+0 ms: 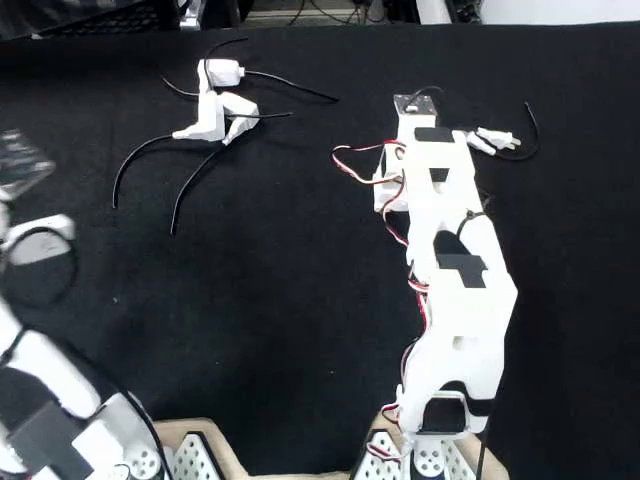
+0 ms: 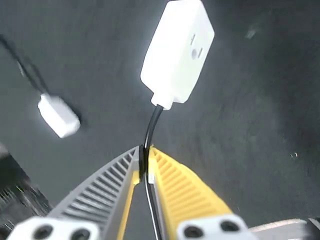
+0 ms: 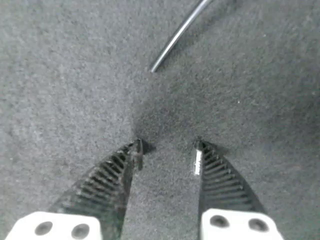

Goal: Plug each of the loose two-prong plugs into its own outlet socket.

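Observation:
My left gripper [image 2: 145, 155] is shut on the black cable of a white outlet socket [image 2: 177, 50], which hangs just past the fingertips with its slotted face showing. The high view does not show that socket. A small white plug [image 2: 59, 116] on a black cord lies beside it. My right gripper [image 3: 167, 150] stands open, fingertips down on the black cloth, nothing between them; a loose black cable end [image 3: 175, 40] lies just ahead. A two-prong plug [image 1: 495, 140] lies right of the right arm [image 1: 440, 200].
A cluster of white sockets and plugs [image 1: 215, 110] with trailing black cords lies at the back left. The black cloth [image 1: 300, 300] covers the table. Both arm bases stand at the front edge.

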`<state>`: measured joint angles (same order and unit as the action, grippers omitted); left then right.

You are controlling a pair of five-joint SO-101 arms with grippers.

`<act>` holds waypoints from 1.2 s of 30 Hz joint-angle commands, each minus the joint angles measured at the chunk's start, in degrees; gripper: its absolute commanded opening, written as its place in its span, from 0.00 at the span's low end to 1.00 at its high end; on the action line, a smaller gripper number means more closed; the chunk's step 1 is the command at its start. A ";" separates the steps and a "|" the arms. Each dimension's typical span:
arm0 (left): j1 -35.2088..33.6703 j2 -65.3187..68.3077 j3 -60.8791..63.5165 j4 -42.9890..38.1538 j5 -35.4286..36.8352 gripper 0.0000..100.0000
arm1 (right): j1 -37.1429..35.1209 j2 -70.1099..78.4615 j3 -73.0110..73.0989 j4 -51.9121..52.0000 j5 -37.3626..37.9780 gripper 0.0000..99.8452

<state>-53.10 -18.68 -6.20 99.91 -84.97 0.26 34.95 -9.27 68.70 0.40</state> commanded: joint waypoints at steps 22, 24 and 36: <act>-12.00 -13.89 40.92 -19.96 -38.59 0.03 | -2.90 -0.13 0.04 -1.23 0.79 0.16; -8.22 -21.10 47.34 -19.43 -38.59 0.03 | -2.90 -0.13 0.13 -1.23 0.79 0.16; 11.82 -77.80 103.08 -50.81 -38.51 0.03 | -2.81 -0.13 0.13 -1.23 0.79 0.16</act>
<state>-45.19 -80.04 80.66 64.92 -85.05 -0.26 34.95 -9.27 68.70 0.40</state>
